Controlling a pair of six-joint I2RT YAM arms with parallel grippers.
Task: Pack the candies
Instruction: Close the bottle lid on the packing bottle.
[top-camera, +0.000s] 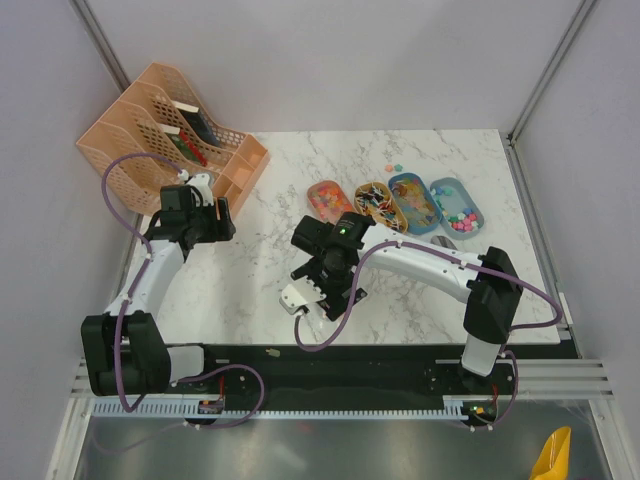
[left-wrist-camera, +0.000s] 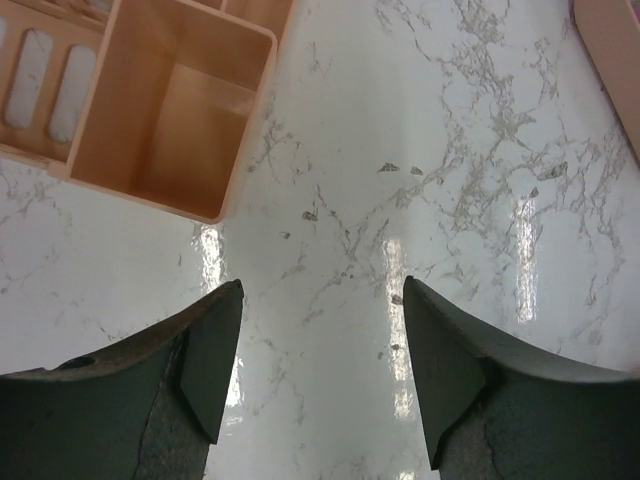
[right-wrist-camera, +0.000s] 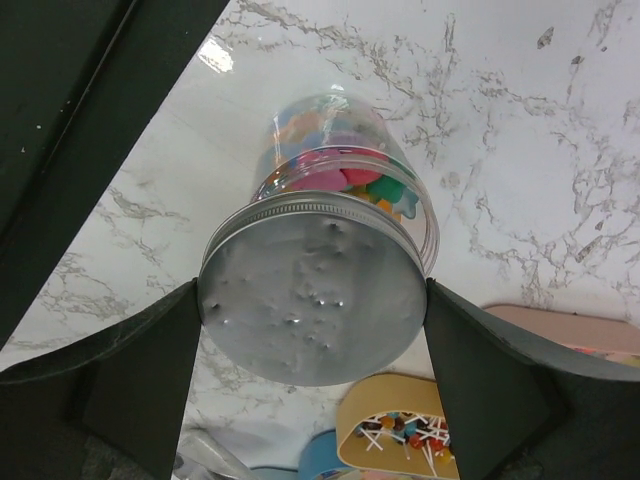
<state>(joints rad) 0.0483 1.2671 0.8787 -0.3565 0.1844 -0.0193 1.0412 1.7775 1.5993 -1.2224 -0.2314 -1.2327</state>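
Observation:
My right gripper (right-wrist-camera: 312, 290) is shut on the grey lid of a small clear jar (right-wrist-camera: 320, 310), one finger pressed to each side of the lid. Inside the jar lie pink, orange and green candies (right-wrist-camera: 340, 170). From above, that gripper (top-camera: 325, 292) hangs over the table's middle and hides the jar. More candies fill the oval trays (top-camera: 415, 182) at the back right, and a few loose ones (top-camera: 393, 165) lie behind them. Over bare marble beside the orange organiser (left-wrist-camera: 170, 110), my left gripper (left-wrist-camera: 322, 290) stands open and holds nothing.
An orange mesh organiser (top-camera: 165, 135) with dark items takes up the back left corner. A tan tray (right-wrist-camera: 370, 425) of lollipops and a pink tray (right-wrist-camera: 560, 325) lie just beyond the jar. A grey round thing (top-camera: 443, 243) sits near the right arm.

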